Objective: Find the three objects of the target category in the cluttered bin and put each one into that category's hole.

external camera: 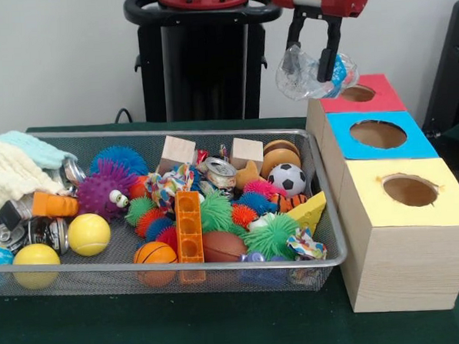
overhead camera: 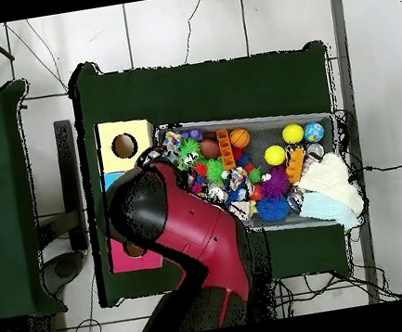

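A: The tool (external camera: 313,54) hangs above the row of boxes, its two black fingers pinched on a crumpled clear plastic bottle (external camera: 310,74) with a bit of blue showing on one side.

B: Where is the bottle relative to the holes?

A: It is held in the air just beside the red-topped box (external camera: 373,92), near that box's round hole and slightly toward the bin side. It touches neither box nor bin.

B: And the other boxes?

A: The blue-topped box (external camera: 374,136) sits in the middle and the yellow-topped box (external camera: 415,197) closest to the camera, all three in a line against the wire mesh bin (external camera: 181,275) on the green bench (external camera: 222,326).

B: What is left in the bin?

A: Spiky rubber balls, a purple one with eyes (external camera: 106,190), a small soccer ball (external camera: 288,179), a mini basketball (external camera: 154,254), yellow balls, wooden blocks, an orange plastic block (external camera: 189,226), a dented can (external camera: 219,172), and pale cloths (external camera: 14,172) draped over one end.

B: Does the overhead view add anything?

A: Little; the red arm (overhead camera: 202,239) covers parts of the blue and red boxes there, so the tool itself is probably hidden beneath it.
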